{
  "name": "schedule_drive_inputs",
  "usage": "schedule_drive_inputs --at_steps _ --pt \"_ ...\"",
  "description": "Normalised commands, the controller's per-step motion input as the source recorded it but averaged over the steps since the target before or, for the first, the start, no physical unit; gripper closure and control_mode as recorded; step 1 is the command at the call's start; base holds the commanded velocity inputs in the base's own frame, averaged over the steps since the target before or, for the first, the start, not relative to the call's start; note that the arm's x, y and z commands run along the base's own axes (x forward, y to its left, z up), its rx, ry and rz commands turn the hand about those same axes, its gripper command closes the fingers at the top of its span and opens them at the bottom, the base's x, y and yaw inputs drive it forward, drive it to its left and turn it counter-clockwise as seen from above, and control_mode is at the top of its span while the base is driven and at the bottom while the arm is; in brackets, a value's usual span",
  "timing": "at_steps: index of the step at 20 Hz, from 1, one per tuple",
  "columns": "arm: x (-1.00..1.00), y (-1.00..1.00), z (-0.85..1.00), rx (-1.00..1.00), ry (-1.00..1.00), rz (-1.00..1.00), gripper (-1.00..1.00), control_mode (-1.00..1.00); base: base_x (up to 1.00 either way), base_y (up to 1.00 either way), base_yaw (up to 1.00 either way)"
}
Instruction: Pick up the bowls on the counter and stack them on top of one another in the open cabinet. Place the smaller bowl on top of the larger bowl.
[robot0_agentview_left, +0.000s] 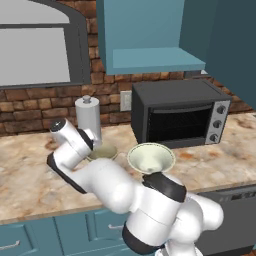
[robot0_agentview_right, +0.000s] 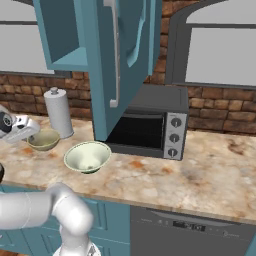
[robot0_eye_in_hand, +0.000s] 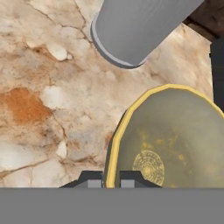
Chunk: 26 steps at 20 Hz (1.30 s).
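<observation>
The small bowl (robot0_eye_in_hand: 175, 140) sits on the counter (robot0_eye_in_hand: 48, 109), and its yellow rim runs right between the two dark tips of the pincer (robot0_eye_in_hand: 111, 178). One tip is outside the rim and one is inside, and they are squeezed narrow on it, so the pincer is holding the small bowl by its edge. From the left base view the small bowl (robot0_agentview_left: 102, 151) peeks out just behind the white arm, and from the right base view it (robot0_agentview_right: 43, 139) is just under the pincer (robot0_agentview_right: 30, 134). A tall grey can (robot0_eye_in_hand: 140, 26) stands very near, just past the pincer on the far side of the bowl, with a thin strip of counter between them. The big bowl (robot0_agentview_right: 87, 156) sits on the counter off to the side of the pincer, toward the oven (robot0_agentview_right: 150, 127), apart from the small bowl. The black oven stands behind the big bowl, against the brick wall (robot0_agentview_left: 30, 107). High above the pincer hangs the cabinet (robot0_agentview_left: 150, 35), with its door (robot0_agentview_right: 117, 65) swung open and its light blue shelf (robot0_agentview_left: 155, 59) bare. In the right base view the open door hangs down in front of the oven. Teal drawers (robot0_agentview_left: 65, 232) run under the counter edge.
</observation>
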Motion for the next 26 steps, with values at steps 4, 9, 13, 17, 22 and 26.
schedule_drive_inputs --at_steps 4,9,13,17,22,26 --pt "-0.26 -0.13 0.33 0.0 0.0 0.03 1.0 -1.0 0.0 0.0 0.0" --pt "-0.36 -0.2 0.28 0.0 -0.02 0.04 1.0 -1.0 0.0 0.0 0.0" --pt "-0.39 -0.31 0.21 -0.01 -0.03 0.02 1.0 -1.0 0.0 0.0 0.0" --pt "-0.35 -0.37 0.21 -0.01 -0.01 0.02 1.0 -1.0 0.0 0.0 0.0" --pt "-0.29 -0.38 0.19 -0.04 0.0 0.02 1.0 -1.0 0.0 0.0 0.0" --pt "-0.24 -0.4 0.19 -0.04 0.0 0.01 1.0 -1.0 0.0 0.0 0.0"
